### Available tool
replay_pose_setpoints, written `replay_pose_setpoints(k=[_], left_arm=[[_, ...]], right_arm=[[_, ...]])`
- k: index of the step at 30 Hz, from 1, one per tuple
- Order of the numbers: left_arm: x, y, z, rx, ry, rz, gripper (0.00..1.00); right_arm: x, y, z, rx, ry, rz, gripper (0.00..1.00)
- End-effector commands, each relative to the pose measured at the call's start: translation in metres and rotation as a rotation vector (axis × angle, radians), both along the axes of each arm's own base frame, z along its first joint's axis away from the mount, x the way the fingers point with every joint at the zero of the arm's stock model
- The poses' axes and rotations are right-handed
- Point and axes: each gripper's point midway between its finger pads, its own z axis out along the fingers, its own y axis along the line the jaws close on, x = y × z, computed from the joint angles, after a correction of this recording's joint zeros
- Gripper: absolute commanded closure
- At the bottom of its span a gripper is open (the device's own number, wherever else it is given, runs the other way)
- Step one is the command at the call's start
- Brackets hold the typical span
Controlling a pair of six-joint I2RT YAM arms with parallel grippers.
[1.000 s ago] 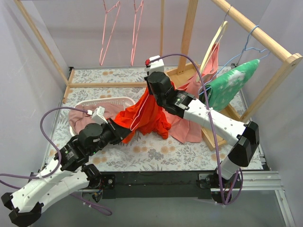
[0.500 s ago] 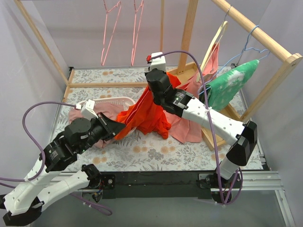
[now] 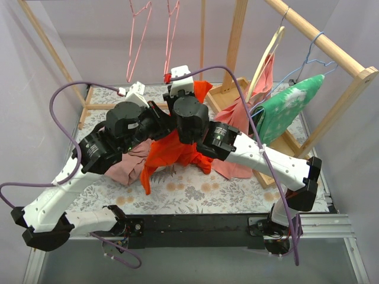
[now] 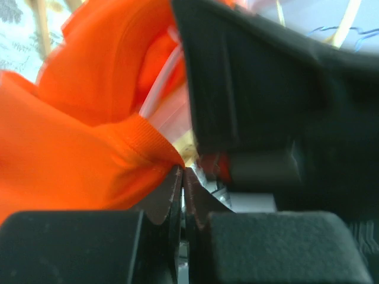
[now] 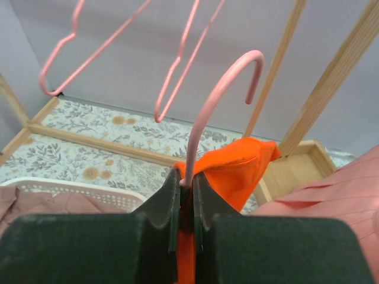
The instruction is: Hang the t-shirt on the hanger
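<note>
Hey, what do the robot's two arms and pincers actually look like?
The left arm and right arm have white shells and bulky black joints. A purple cable loops along each. The left pincer and right pincer have matte black fingers.

We see soft, even, bright light from overhead in the top view, with only faint shadows on the table [image 3: 195, 189], while our left wrist view is blurred at close range, the t-shirt [image 4: 71, 136] glaring towards the washed-out upper left, and our right wrist view is sharp far off, soft up close.
</note>
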Motion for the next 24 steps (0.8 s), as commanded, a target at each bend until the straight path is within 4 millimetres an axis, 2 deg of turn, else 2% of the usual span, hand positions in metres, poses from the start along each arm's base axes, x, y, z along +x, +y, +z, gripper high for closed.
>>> replay_pose_setpoints(k=[1, 3, 5, 8, 10, 11, 13, 16, 17, 18, 19, 21, 22, 24], left_arm=[[0.010, 0.010, 0.056, -0.019, -0.145, 0.018, 1.00], [0.021, 0.015, 0.060, 0.005, -0.157, 0.041, 1.00], [0.023, 0.022, 0.059, 0.046, -0.143, 0.056, 1.00], [0.018, 0.027, 0.048, 0.056, -0.130, 0.054, 1.00], [0.009, 0.038, 0.057, 0.020, -0.156, 0.068, 1.00], [0.006, 0.042, 0.060, 0.009, -0.157, 0.076, 1.00], [0.000, 0.048, 0.066, -0.002, -0.181, 0.074, 0.99], [-0.006, 0.050, 0.065, 0.001, -0.174, 0.062, 0.99], [-0.009, 0.049, 0.066, -0.004, -0.176, 0.047, 0.98], [-0.010, 0.049, 0.063, -0.005, -0.167, 0.045, 0.93], [-0.013, 0.052, 0.060, -0.001, -0.158, 0.045, 0.92], [-0.011, 0.053, 0.051, 0.021, -0.144, 0.055, 0.86], [-0.010, 0.051, 0.045, 0.037, -0.133, 0.050, 0.71], [-0.013, 0.042, 0.042, 0.053, -0.139, -0.013, 0.58]], right_arm=[[-0.031, -0.008, 0.060, 0.112, -0.108, 0.038, 0.99], [-0.032, -0.006, 0.047, 0.086, -0.095, 0.050, 0.99], [-0.034, -0.011, 0.050, 0.097, -0.091, 0.055, 0.99], [-0.030, -0.018, 0.055, 0.053, -0.086, 0.062, 0.99], [-0.024, -0.017, 0.063, 0.052, -0.080, 0.081, 0.99], [-0.023, -0.015, 0.056, 0.039, -0.056, 0.098, 0.99], [-0.024, -0.008, 0.058, 0.049, -0.045, 0.144, 0.99], [-0.021, -0.001, 0.049, 0.020, -0.017, 0.149, 0.99], [-0.019, -0.002, 0.052, 0.027, -0.015, 0.146, 0.99], [-0.018, -0.001, 0.050, 0.020, -0.008, 0.152, 0.99], [-0.015, -0.001, 0.051, 0.024, -0.008, 0.154, 0.99], [-0.018, 0.002, 0.059, 0.042, -0.014, 0.187, 0.99], [-0.019, 0.005, 0.060, 0.045, -0.010, 0.201, 0.99], [-0.020, 0.008, 0.058, 0.049, 0.003, 0.216, 0.99]])
